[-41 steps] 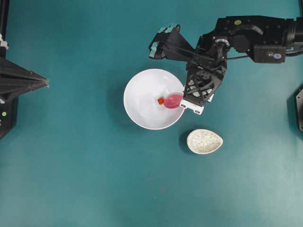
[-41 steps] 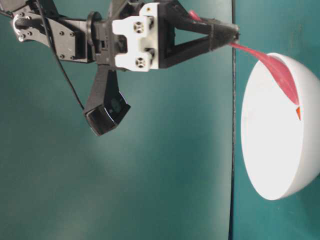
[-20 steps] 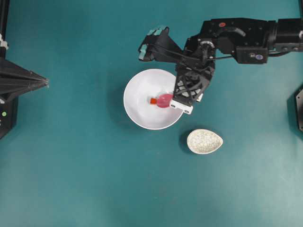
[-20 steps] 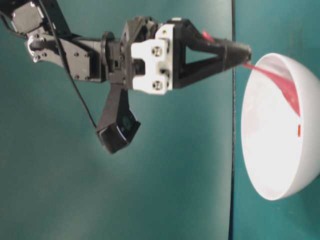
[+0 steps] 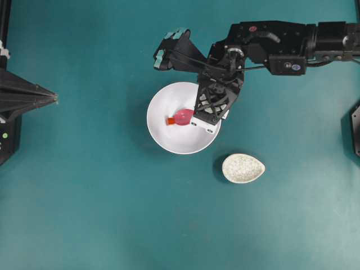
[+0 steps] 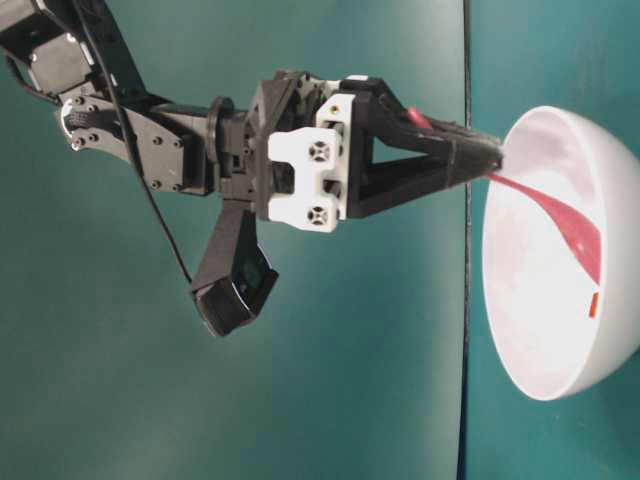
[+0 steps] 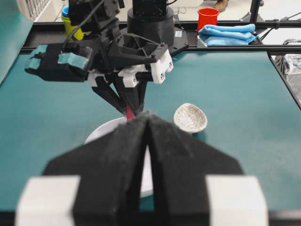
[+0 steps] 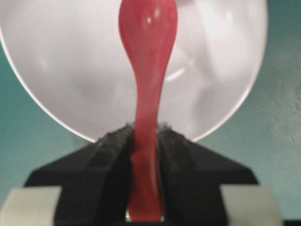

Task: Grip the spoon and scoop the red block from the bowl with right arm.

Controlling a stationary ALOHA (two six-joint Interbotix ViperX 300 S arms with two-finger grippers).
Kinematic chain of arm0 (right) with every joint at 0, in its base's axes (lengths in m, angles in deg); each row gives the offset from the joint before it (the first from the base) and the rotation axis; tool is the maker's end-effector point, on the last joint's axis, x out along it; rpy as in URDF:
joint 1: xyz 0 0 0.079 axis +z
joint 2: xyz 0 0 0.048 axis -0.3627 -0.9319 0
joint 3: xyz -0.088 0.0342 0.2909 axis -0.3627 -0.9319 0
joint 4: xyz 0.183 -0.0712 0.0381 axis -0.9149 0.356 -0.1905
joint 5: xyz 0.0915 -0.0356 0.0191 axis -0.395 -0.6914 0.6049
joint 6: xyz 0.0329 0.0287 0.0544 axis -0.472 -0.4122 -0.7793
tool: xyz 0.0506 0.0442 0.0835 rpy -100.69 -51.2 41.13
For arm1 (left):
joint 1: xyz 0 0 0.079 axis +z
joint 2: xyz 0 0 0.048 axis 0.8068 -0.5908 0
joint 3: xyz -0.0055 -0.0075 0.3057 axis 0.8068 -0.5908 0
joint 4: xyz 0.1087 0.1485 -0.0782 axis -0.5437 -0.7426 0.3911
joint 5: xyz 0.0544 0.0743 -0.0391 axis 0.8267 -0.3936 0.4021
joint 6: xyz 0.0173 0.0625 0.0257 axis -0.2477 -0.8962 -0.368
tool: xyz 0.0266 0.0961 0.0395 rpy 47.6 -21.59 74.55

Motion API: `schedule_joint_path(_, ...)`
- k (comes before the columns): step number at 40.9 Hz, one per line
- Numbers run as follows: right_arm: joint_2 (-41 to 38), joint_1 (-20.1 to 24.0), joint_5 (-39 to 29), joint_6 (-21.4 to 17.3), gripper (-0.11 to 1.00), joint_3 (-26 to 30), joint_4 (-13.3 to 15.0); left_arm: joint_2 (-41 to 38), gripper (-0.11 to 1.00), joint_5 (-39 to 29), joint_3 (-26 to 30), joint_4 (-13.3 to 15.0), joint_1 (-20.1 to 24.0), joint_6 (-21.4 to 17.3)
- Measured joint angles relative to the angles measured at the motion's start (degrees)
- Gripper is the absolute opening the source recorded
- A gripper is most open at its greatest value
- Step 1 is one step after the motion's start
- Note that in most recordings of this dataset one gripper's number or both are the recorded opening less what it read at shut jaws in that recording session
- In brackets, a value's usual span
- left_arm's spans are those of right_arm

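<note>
My right gripper [image 8: 146, 141] is pinching the spoon [image 5: 183, 117] by its handle, pads hard against both sides. The scoop is down inside the bowl [image 5: 160, 135], pointing toward the bowl's left side. The red block [image 5: 170, 120] sits on the bowl floor just beyond the scoop's tip, touching or nearly so; I cannot tell which. It is not in the scoop yet.

To do this well, my judgement: keep the scoop's lip low against the bowl floor and slide under the block, not shove it ahead. The curved far wall should help by backing the block so it climbs in. Then level the scoop before lifting, or the cube will roll off.

My left gripper [image 7: 146, 141] is pressed together, holding nothing, parked by the worktop's left edge.

Containers: the white bowl, near the worktop's middle, holds only the block and the scoop. The speckled dish [image 5: 243, 168], just to the bowl's lower right, looks empty.
</note>
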Motion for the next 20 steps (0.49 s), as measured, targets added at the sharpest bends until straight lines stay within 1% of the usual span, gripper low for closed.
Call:
schedule_joint_path(9, -0.4, 1.4, 1.8, 0.0, 0.21, 0.0, 0.0, 0.0, 0.00, 0.0, 0.0, 0.0, 0.0, 0.0)
schedule_joint_path(20, -0.4, 1.3, 6.2, 0.2, 0.21, 0.0, 0.0, 0.0, 0.00, 0.1, 0.0, 0.0, 0.0, 0.0)
